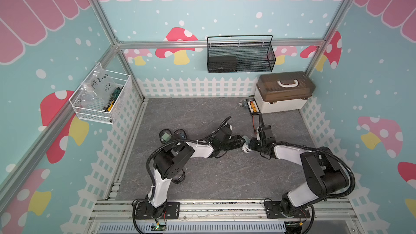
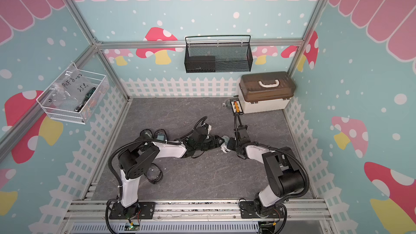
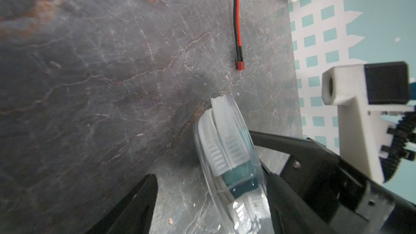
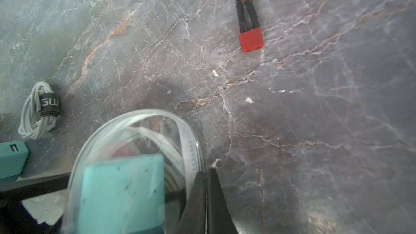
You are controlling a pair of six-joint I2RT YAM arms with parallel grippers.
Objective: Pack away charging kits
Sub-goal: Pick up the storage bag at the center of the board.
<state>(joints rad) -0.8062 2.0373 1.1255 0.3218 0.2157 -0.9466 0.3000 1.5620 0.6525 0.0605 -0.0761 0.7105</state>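
Pouch on edge between spread left fingers; right fingers pinched shut on its rim.

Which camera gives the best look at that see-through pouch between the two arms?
The right wrist view: the clear pouch is large and face-on, with a teal charger inside. The left wrist view shows the pouch edge-on; in both top views it is only a small pale speck.

place: robot test cell | evidence: aluminium frame, printed mushroom backdrop, slate-look tabletop
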